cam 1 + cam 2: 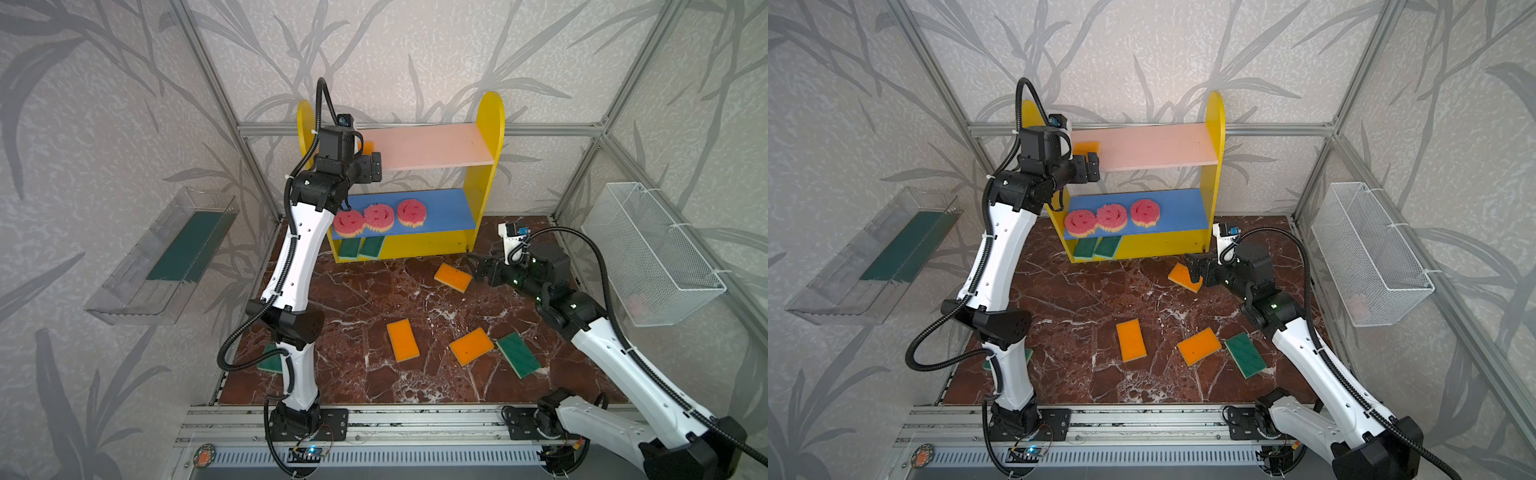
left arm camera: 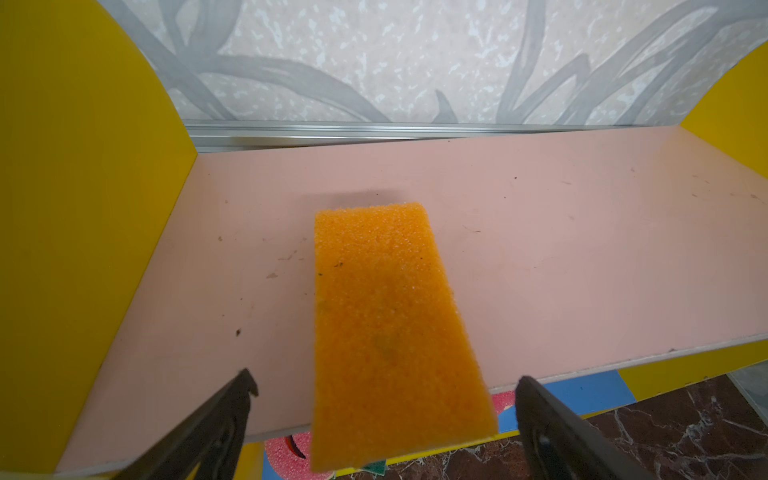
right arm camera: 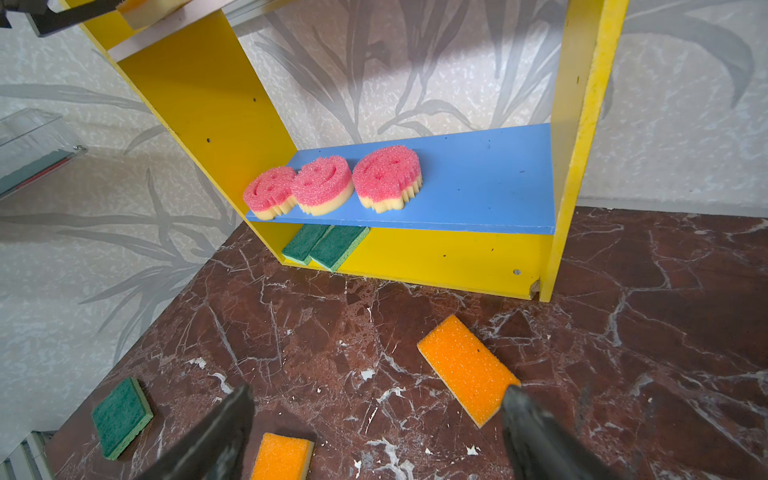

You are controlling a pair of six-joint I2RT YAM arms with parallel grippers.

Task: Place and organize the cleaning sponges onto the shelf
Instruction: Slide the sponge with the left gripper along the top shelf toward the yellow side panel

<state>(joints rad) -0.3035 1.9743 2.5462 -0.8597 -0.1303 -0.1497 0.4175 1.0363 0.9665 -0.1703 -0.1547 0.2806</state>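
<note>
**Orange sponge on top board, left jaws clear**

Left gripper [image 2: 386, 377] jaws stand wide apart either side of the orange sponge [image 2: 386, 316], gripping nothing. The sponge lies on the shelf [image 1: 490, 124], on its pink board [image 2: 582, 249], and its near end seems to overhang. Back straight out; don't snag it. Right gripper [image 3: 378, 390] jaws are apart and empty, high above a second orange sponge [image 3: 467, 370] on the table; they don't touch.

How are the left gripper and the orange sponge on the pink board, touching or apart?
Apart. The left wrist view shows the left gripper open, with gaps either side of the orange sponge.
</note>
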